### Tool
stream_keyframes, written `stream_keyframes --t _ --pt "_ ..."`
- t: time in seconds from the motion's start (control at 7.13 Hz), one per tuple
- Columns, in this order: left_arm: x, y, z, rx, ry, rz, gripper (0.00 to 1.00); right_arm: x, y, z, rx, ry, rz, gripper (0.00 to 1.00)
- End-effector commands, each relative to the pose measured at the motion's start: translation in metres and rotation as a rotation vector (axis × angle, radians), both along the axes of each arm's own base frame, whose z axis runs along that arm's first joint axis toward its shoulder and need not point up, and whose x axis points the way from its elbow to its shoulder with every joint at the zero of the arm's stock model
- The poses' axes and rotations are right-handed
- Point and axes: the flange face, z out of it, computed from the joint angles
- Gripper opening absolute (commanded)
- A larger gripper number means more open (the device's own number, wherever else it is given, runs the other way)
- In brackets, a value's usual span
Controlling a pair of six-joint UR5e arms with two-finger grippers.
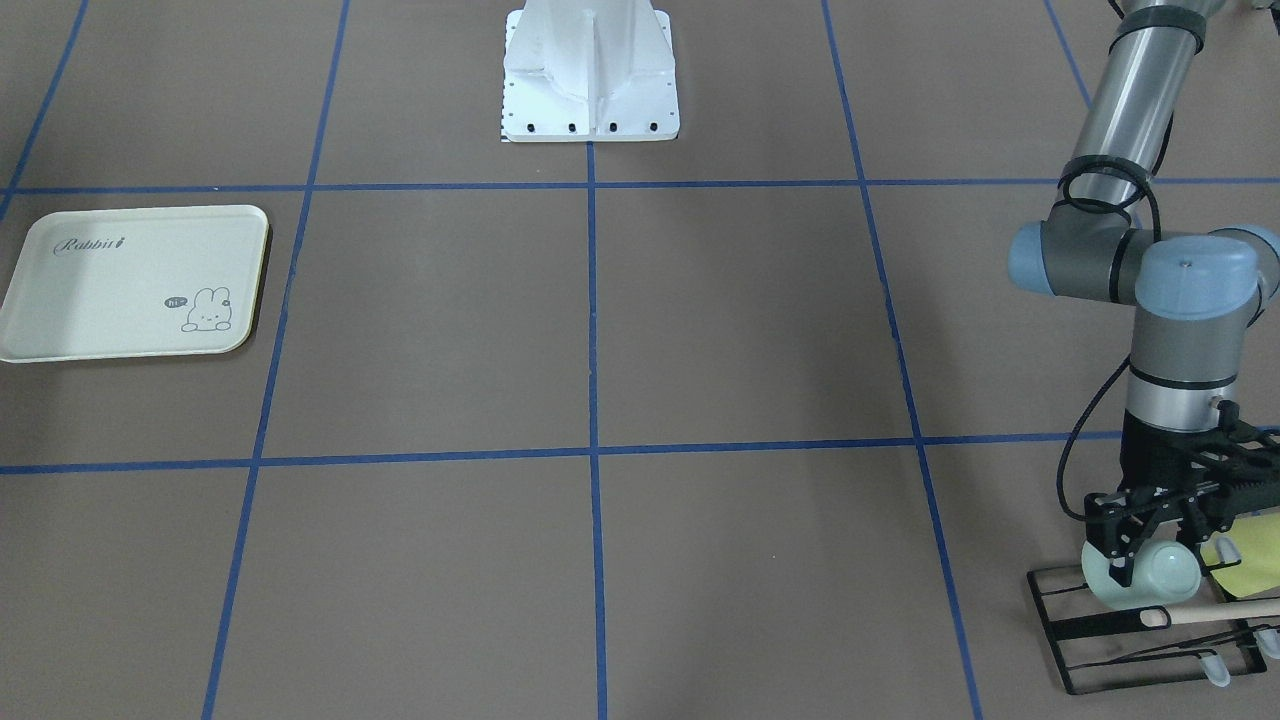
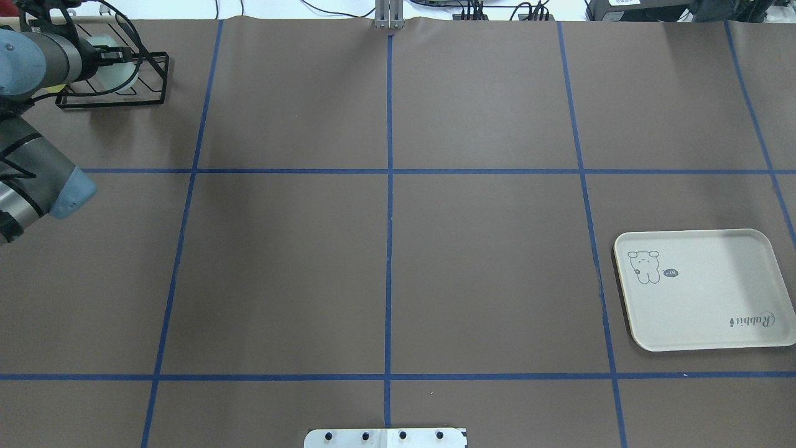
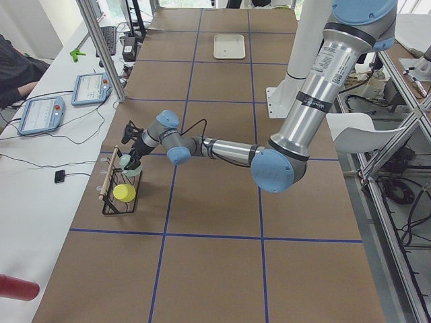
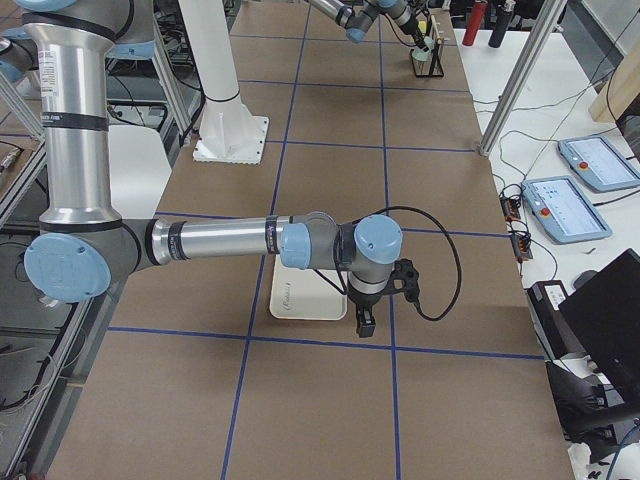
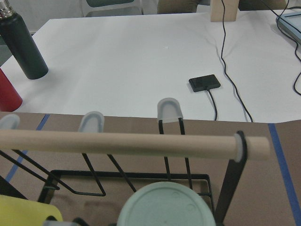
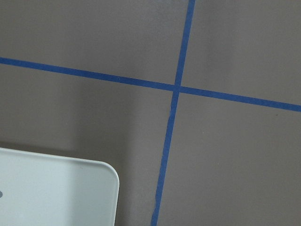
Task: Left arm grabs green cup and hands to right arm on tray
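The left hand (image 1: pixel 1142 562) is lowered onto the rack (image 1: pixel 1100 640), with the green cup (image 1: pixel 1168 578) directly under it. The cup lies on its side in the rack. One finger (image 1: pixel 1120 560) crosses the cup. Whether the hand is clenched on it cannot be told. A yellow cup (image 1: pixel 1245 572) lies just beside the hand.

The right hand (image 4: pixel 365 320) hangs over the worktop (image 1: pixel 600 330), just beside a corner of the tray (image 1: pixel 120 300). It is open and empty.
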Motion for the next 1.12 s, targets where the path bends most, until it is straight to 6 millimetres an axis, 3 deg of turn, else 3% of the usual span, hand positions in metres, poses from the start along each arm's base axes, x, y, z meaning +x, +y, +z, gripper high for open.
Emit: stream_keyframes --t 0.0,0.56,0.98 --pt "-0.006 -0.002 -0.003 0.005 0.002 -0.008 0.34 -0.001 0.0 0.0 0.0 0.001 -0.001 0.99" --pt "-0.043 -0.007 -0.025 0.064 -0.014 -0.02 0.32 -0.001 0.0 0.0 -0.002 -0.001 -0.001 0.99" --pt "-0.054 0.001 -0.048 0.1 0.007 -0.027 0.32 -0.001 0.0 0.001 -0.005 -0.001 -0.001 0.99"
